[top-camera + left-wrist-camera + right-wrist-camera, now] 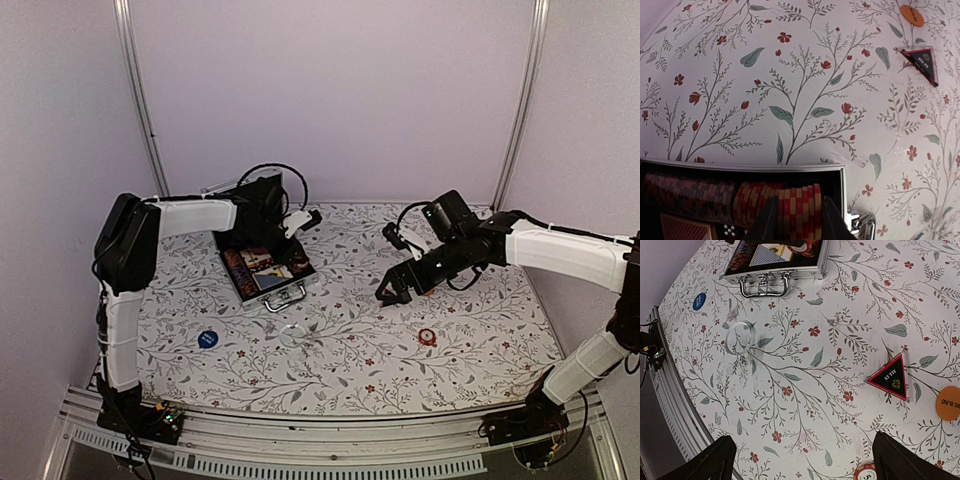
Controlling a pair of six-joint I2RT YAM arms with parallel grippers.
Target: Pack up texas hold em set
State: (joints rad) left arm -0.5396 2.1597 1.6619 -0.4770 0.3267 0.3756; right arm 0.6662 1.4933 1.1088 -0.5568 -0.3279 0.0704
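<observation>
At the briefcase (790, 167) edge, left hand (798, 201) pinches half-hidden chips (755, 200); right hand (804, 437) hangs spread near a cropped chip (865, 473).

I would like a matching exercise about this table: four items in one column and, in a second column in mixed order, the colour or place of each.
Column A
1. triangular token
2. BIG BLIND token
3. chip rows
4. case handle

Column B
a. orange
b. inside the open case
c. black with a red edge
d. shiny silver metal

Pairs: 1-c, 2-a, 3-b, 4-d
</observation>
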